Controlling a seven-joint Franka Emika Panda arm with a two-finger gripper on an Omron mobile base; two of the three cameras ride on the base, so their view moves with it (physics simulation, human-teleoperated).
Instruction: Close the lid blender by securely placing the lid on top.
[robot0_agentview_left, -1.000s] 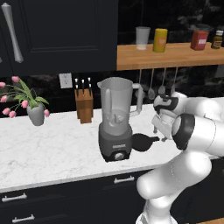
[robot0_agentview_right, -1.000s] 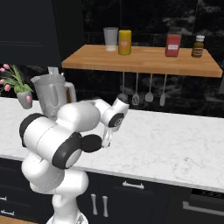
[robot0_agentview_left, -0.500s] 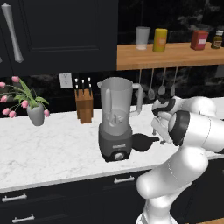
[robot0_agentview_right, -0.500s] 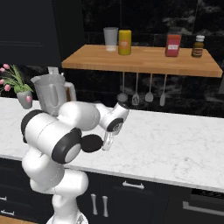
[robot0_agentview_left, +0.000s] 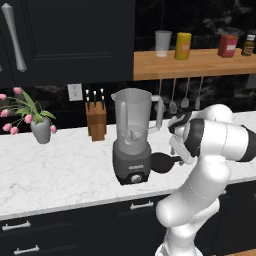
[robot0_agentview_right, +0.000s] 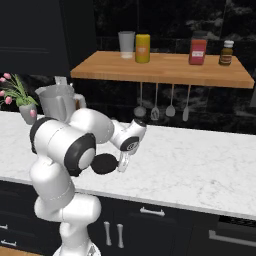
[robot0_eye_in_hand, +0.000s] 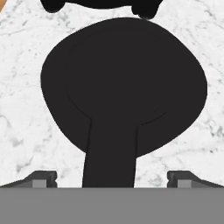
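Black lid (robot0_eye_in_hand: 124, 87) unmoved beside blender (robot0_agentview_left: 132, 137)

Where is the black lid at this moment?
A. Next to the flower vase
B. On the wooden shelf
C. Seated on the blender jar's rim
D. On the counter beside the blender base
D: the lid sits low by the blender base above the counter, and the jar top is open.

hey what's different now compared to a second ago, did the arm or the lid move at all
Hardly anything. The arm's elbow swung a little to the side, while the gripper kept hovering low by the lid, which lies on the counter next to the blender. Nothing was picked up or let go. In the hand view the fingertips stand wide on either side of the lid's tab. The blender jar is still uncovered.
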